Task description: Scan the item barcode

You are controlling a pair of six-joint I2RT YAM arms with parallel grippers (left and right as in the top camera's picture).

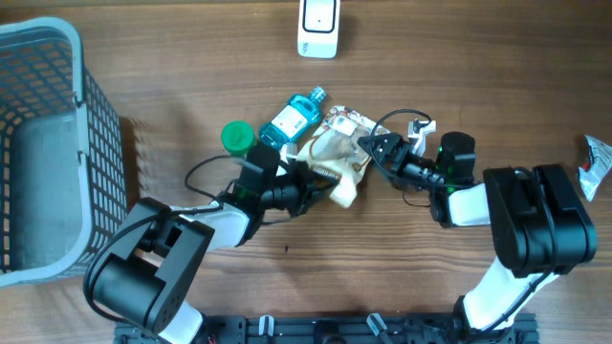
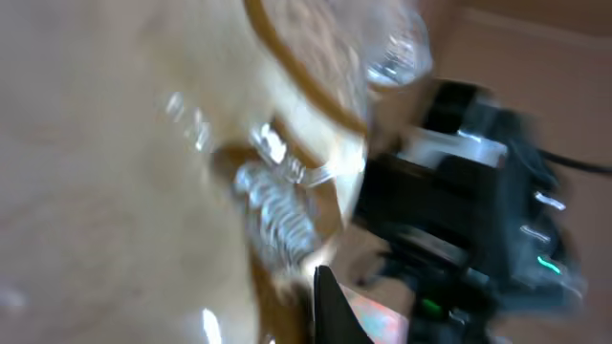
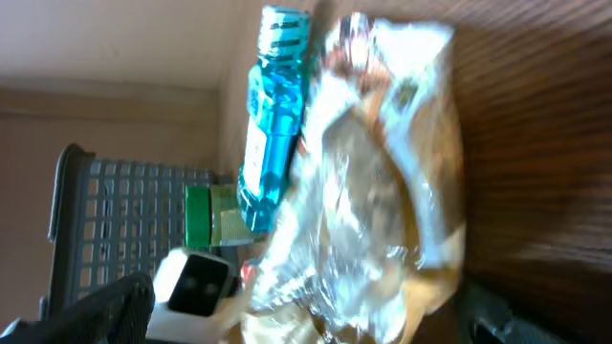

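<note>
A clear plastic bag of pale bread (image 1: 335, 153) lies in the middle of the table among other items. My left gripper (image 1: 318, 182) is shut on the bag's near edge. In the blurred left wrist view the bag (image 2: 191, 162) fills the left side and one dark finger (image 2: 328, 306) presses against it. My right gripper (image 1: 376, 156) stands open at the bag's right end. In the right wrist view the crinkled bag (image 3: 373, 191) sits between its spread fingertips (image 3: 105, 311). No barcode shows. A white scanner (image 1: 317, 29) stands at the far edge.
A blue bottle (image 1: 292, 117) and a green-capped container (image 1: 237, 137) lie against the bag's far left side. A grey basket (image 1: 96, 124) stands at the left. A silver packet (image 1: 595, 162) lies at the right edge.
</note>
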